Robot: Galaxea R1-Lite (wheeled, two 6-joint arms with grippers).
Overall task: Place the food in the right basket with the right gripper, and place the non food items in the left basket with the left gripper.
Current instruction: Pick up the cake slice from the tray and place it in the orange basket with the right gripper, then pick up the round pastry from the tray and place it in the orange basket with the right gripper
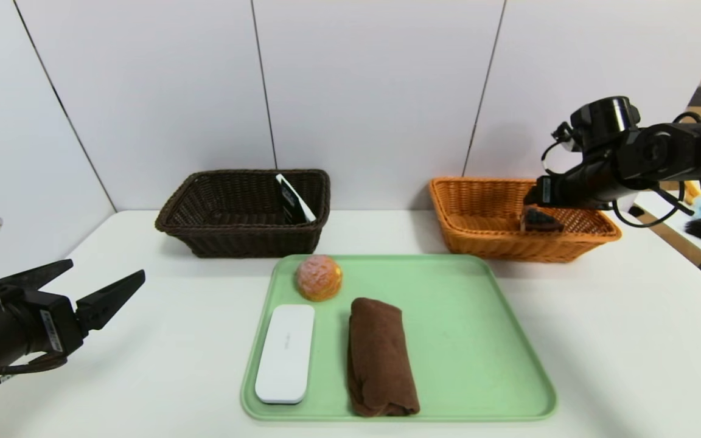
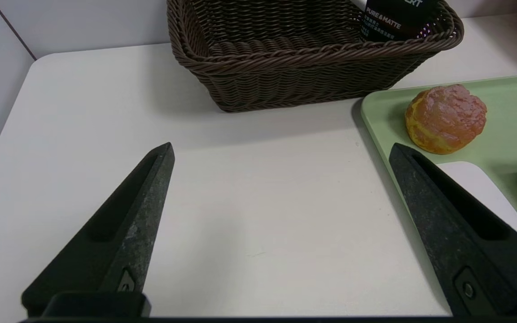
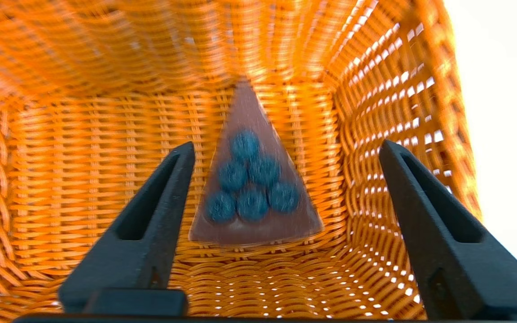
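- While the right gripper (image 3: 285, 148) hangs over the orange basket (image 1: 484, 243) at the right of the head view, its fingers stand wide apart and grip nothing.
- The chocolate cake slice (image 3: 254, 188) lies on the woven floor of that basket, between the two spread fingers but touching neither; dark berries sit in a cluster on its top.
- In the head view the slice (image 1: 540, 220) shows as a dark lump just under the gripper, inside the basket's right half.
- The left gripper (image 1: 104, 281) waits at the lower left of the head view, above bare table (image 1: 162, 340), its fingers also spread and empty.
- The dark brown basket (image 1: 204, 240) stands at upper centre-left, with the black tube (image 1: 292, 201) leaning against its right wall.
- On the green tray (image 1: 478, 340) in the lower middle, the sugary bun (image 1: 319, 277) sits at the far left corner.
- The white case (image 1: 285, 353) lies just in front of the bun, and the rolled brown towel (image 1: 381, 358) lies just beside the case, to its right.
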